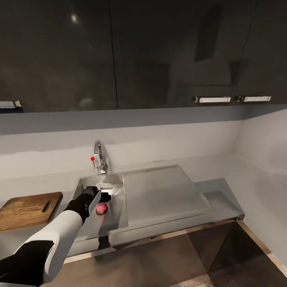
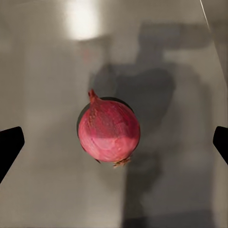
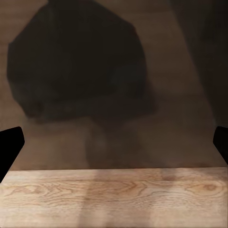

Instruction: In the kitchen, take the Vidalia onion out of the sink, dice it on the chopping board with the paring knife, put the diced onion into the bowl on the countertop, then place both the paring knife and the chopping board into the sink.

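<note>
Steel all round the onion (image 2: 109, 132), which lies on the floor of the sink (image 1: 119, 187), and the left hand (image 2: 114, 142) hovers right above it, fingers spread wide on either side, nothing held. It looks round, firm and smooth-skinned, likely to roll, so close across its widest middle. The board (image 1: 28, 209) waits on the bench (image 1: 239, 171). The right hand (image 3: 114, 142) is spread too, over wood floor.

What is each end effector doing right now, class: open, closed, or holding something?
Left end effector: open, fingers wide on either side of the onion in the sink, not gripping it.
Right end effector: open, holding nothing, above the wood floor.
</note>
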Controlling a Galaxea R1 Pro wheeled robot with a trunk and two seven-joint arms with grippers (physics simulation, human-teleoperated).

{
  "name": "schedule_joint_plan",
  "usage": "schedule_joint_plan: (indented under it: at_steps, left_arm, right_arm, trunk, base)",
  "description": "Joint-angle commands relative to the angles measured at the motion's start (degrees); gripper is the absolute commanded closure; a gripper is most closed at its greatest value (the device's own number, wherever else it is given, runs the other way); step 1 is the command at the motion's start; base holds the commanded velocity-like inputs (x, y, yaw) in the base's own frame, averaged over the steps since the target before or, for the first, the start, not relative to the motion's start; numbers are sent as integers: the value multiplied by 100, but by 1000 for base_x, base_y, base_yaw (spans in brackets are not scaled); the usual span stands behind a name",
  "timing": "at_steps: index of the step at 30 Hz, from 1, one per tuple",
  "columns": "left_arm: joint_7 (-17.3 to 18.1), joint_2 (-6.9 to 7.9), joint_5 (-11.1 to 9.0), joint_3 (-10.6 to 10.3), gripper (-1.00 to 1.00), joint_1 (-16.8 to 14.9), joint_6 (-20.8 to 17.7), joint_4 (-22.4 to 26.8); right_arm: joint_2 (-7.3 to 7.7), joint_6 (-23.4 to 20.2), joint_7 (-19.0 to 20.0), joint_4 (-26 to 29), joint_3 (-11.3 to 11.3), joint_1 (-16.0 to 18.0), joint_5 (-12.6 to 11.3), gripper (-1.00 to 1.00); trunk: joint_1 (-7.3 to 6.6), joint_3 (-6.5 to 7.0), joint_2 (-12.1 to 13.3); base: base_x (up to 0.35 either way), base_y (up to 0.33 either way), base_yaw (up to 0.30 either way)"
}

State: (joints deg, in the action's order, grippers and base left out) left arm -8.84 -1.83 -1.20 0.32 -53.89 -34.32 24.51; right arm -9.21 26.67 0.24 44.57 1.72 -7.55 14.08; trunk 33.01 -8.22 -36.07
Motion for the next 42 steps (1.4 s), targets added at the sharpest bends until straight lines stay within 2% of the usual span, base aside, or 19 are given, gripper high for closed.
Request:
schedule_joint_plan:
  at_steps: [1, 28, 42]
  left_arm:
    - [-23, -2, -15, 3, -100, 0, -27, 9]
    - [-5, 7, -21, 3, -100, 10, -31, 1]
    - [-3, 8, -20, 3, -100, 14, -31, 2]
  right_arm:
    - [-2, 5, 2, 8, -6, -1, 25, -100]
    - [-2, -4, 2, 5, -6, -1, 25, -100]
    - [-2, -3, 2, 5, -6, -1, 25, -100]
  trunk:
    - [2, -18, -8]
    - [2, -270, -8]
    - [2, -400, -8]
  base:
    - [0, 0, 0]
    - [17, 0, 0]
    - [131, 0, 0]
